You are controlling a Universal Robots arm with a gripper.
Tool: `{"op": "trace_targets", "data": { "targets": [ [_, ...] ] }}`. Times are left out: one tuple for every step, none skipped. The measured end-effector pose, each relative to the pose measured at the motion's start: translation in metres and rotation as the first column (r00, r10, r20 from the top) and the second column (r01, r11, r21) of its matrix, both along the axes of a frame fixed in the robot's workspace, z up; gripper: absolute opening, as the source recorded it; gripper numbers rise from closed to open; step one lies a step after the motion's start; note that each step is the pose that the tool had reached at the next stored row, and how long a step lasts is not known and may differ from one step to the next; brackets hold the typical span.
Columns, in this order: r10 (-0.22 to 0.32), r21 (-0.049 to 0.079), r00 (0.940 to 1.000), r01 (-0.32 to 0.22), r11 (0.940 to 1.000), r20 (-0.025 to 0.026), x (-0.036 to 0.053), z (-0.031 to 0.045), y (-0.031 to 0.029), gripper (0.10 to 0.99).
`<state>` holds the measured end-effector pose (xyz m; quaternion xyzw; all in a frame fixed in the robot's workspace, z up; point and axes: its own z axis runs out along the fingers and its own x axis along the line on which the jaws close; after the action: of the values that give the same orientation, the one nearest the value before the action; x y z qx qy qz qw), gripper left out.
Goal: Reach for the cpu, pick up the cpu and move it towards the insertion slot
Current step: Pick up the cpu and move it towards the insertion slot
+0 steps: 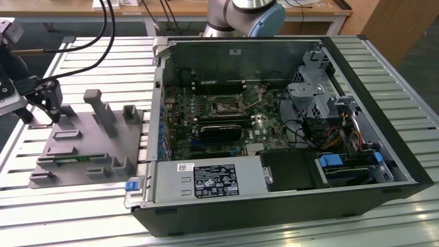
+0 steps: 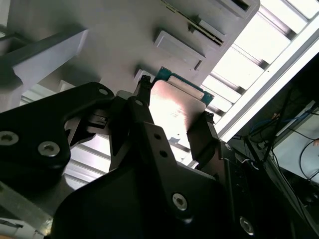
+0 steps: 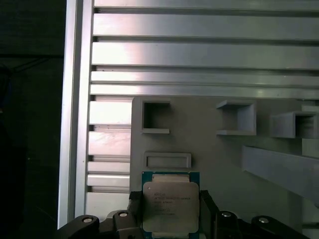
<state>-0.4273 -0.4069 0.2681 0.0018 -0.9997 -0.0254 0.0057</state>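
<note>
The cpu (image 3: pixel 170 205), a small square chip with a silvery top and a green rim, sits between my gripper's (image 3: pixel 170 215) two black fingers (image 3: pixel 133 206), which press on its opposite edges. The second wrist view shows the cpu (image 2: pixel 175 102) the same way, clamped in the gripper (image 2: pixel 174 113) just over the grey tray (image 2: pixel 114 35). In the exterior view my gripper (image 1: pixel 40 110) hangs over the far left corner of the tray (image 1: pixel 75 154). The chip is clear of the tray. The insertion slot (image 1: pixel 225 107) lies well to the exterior view's right, on the green board inside the open computer case.
Grey posts and blocks (image 1: pixel 103 110) rise from the tray beside the gripper. The case's metal wall (image 1: pixel 159 103) stands between the tray and the board. Black cables (image 1: pixel 103 31) hang above the gripper. A black card (image 1: pixel 219 133) lies near the slot.
</note>
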Motion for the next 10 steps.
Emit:
{"op": "trace_targets", "data": {
  "targets": [
    [0.0, 0.0, 1.0, 0.0, 1.0, 0.0, 0.0, 0.0008, 0.0, 0.541],
    [0.0, 0.0, 1.0, 0.0, 1.0, 0.0, 0.0, 0.0015, 0.0, 0.541],
    [0.0, 0.0, 1.0, 0.0, 1.0, -0.0001, 0.0, 0.0023, 0.0, 0.541],
    [0.0, 0.0, 1.0, 0.0, 1.0, -0.0001, 0.0, 0.003, 0.0, 0.541],
    [0.0, 0.0, 1.0, 0.0, 1.0, -0.0001, 0.0, 0.0039, 0.0, 0.541],
    [0.0, 0.0, 1.0, 0.0, 1.0, 0.0, 0.0, 0.0047, 0.0, 0.541],
    [0.0, 0.0, 1.0, 0.0, 1.0, 0.0, 0.0, 0.0056, 0.0, 0.541],
    [0.0, 0.0, 1.0, 0.0, 1.0, 0.0, 0.0, 0.0065, 0.0, 0.541],
    [0.0, 0.0, 1.0, 0.0, 1.0, -0.0001, 0.0, 0.0074, 0.0, 0.541],
    [0.0, 0.0, 1.0, 0.0, 1.0, 0.0, 0.0, 0.0084, 0.0, 0.541]
  ]
}}
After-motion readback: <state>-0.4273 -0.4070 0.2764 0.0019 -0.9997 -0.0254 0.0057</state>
